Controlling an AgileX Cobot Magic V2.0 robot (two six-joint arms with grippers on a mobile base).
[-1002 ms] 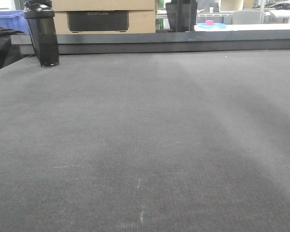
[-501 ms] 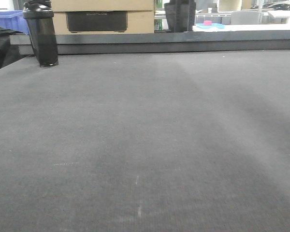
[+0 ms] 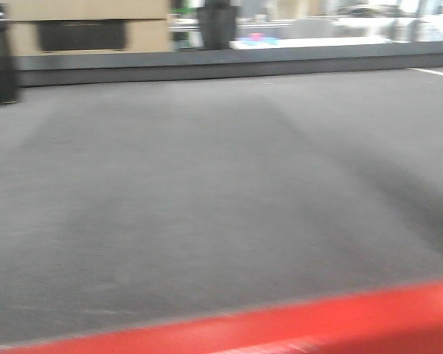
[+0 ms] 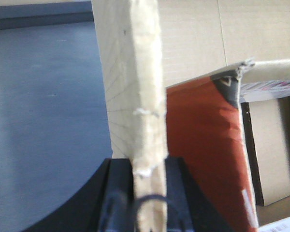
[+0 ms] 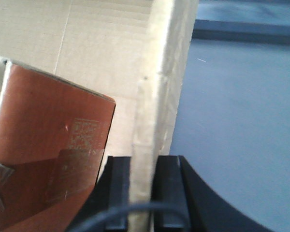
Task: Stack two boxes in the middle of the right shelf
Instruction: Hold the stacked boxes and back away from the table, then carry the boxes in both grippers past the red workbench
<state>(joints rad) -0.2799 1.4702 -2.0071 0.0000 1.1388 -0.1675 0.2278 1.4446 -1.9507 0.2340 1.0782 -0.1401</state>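
Note:
A brown cardboard box is held by two of its walls. My left gripper (image 4: 147, 166) is shut on the upright edge of one wall (image 4: 140, 72). My right gripper (image 5: 144, 164) is shut on the edge of another wall (image 5: 159, 72). The box's inner cardboard face (image 4: 198, 34) fills part of the background of both wrist views. A red printed carton (image 4: 203, 145) stands inside the box, seen in the right wrist view as the carton (image 5: 48, 130) with a printed code. The right shelf middle is out of view. Neither gripper appears in the front view.
The blurred front view shows a grey mat tabletop (image 3: 207, 206) with a red bar (image 3: 317, 324) across the bottom. A black bottle (image 3: 0, 55) stands far left, in front of a cardboard carton (image 3: 81, 29) behind the back ledge.
The front view has swung right and pulled back. The bottle and back carton slid left, the red bar entered at the bottom, and the picture turned blurry.

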